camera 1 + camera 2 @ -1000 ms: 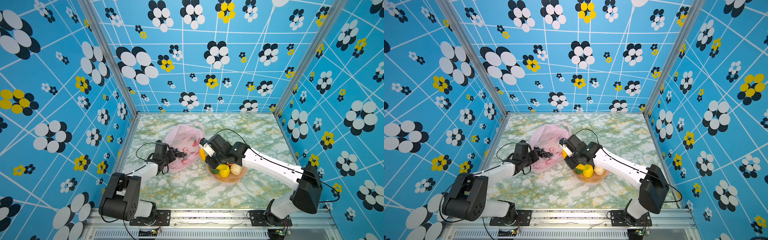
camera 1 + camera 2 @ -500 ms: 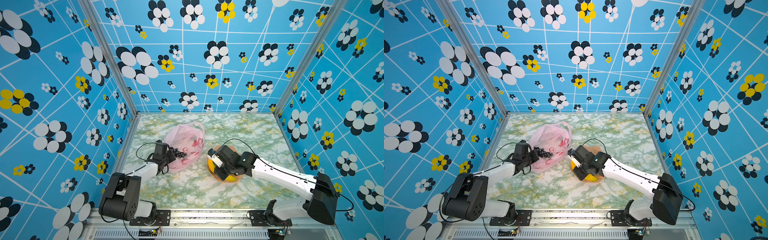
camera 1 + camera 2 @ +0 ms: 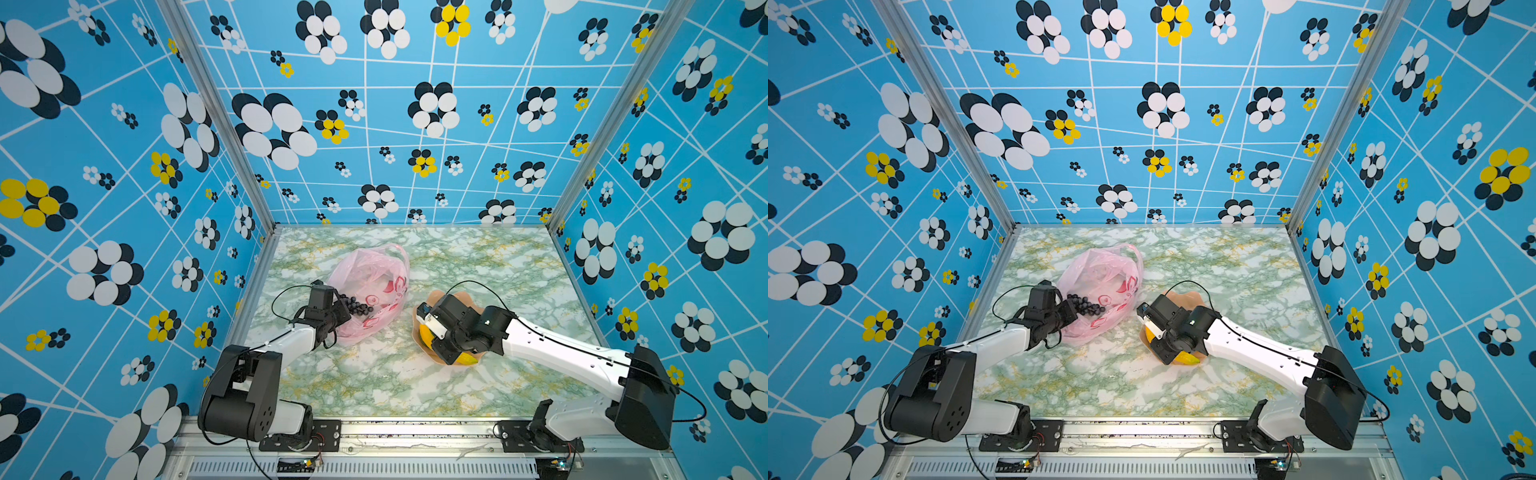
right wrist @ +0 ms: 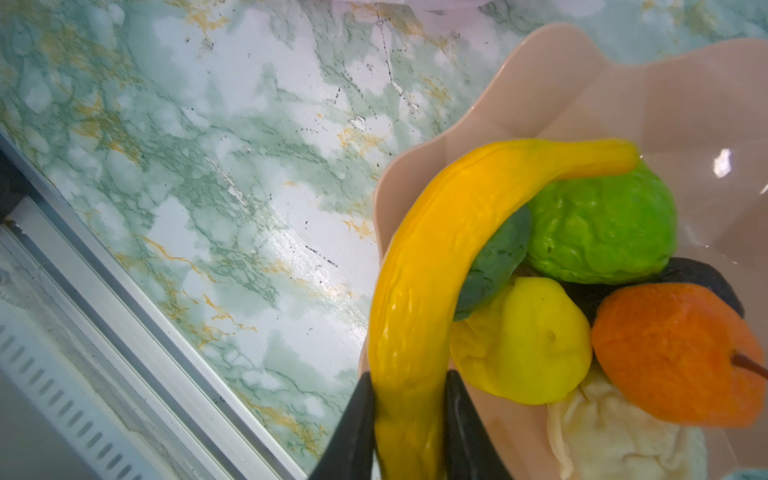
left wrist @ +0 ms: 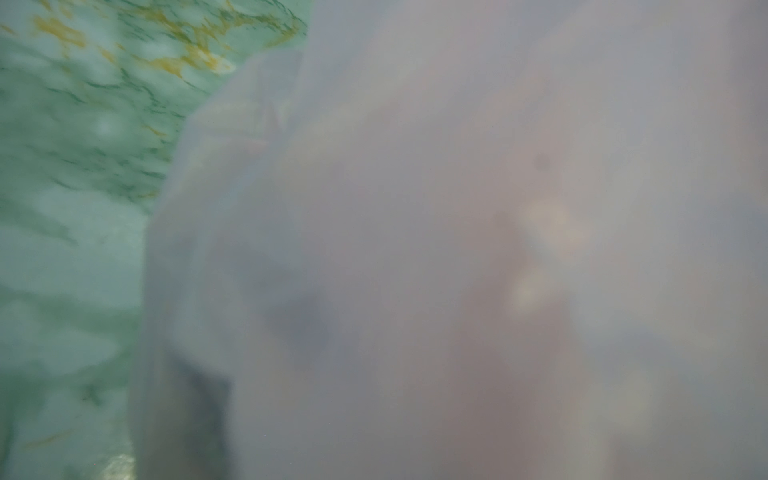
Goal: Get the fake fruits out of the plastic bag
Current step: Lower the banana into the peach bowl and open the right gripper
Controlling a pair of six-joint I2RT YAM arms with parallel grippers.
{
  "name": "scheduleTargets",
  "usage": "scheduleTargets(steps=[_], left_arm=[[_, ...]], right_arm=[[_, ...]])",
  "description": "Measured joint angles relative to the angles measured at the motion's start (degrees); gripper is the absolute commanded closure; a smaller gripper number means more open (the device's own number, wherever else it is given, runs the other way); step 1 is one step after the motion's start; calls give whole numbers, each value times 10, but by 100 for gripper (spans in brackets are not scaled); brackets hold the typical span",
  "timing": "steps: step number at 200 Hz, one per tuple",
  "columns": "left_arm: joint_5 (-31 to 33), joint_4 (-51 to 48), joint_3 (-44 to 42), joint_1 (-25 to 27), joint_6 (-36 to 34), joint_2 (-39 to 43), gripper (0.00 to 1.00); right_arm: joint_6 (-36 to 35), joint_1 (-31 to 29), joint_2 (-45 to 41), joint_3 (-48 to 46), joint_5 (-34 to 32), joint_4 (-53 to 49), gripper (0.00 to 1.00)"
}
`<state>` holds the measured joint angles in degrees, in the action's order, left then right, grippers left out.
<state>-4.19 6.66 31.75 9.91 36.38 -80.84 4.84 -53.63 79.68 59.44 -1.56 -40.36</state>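
The banana [image 4: 415, 291] was clamped around its middle between the two black fingers [image 4: 353, 432] of the right gripper [image 4: 409, 415]. Its curved body lay over the left edge of the dish [image 4: 582, 83], and one end rested on the light green fruit [image 4: 602, 224]. Piled beside it in the dish were a dark green fruit [image 4: 494, 262], a yellow fruit [image 4: 528, 345], an orange fruit [image 4: 673, 353], a beige fruit [image 4: 615, 436] and a dark fruit [image 4: 706, 278], all touching one another.

In both top views the grapes [image 3: 357, 307] [image 3: 1086, 307] lay at the near left side of the bag [image 3: 370, 274] [image 3: 1100, 270]. Whether they sat inside its mouth or on top of the film could not be told. The bag was slumped on the table [image 3: 374, 382], left of the middle, and the dish [image 3: 436, 297] stood just to its right, near it but apart from it.

The left gripper [image 3: 338, 318] was at the bag's near left edge, right beside the grapes, with its jaws together. Whether they pinched the film could not be made out. The left wrist view was blurred and almost filled by the pink film of the bag [image 5: 415, 249].
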Motion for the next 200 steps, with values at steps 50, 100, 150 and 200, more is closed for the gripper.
scheduleTargets(steps=[50,100,150,200], left_arm=[[0,-1,2,-2,0,-1,100],[0,-2,2,-2,0,-1,100],[0,-2,2,-2,-2,-1,100],[0,-2,2,-2,-2,-1,100]], right_arm=[[-7,-3,14,0,6,10,81],[-11,-3,38,0,4,23,78],[-12,-3,45,0,-9,25,67],[-12,-3,52,0,-31,25,57]])
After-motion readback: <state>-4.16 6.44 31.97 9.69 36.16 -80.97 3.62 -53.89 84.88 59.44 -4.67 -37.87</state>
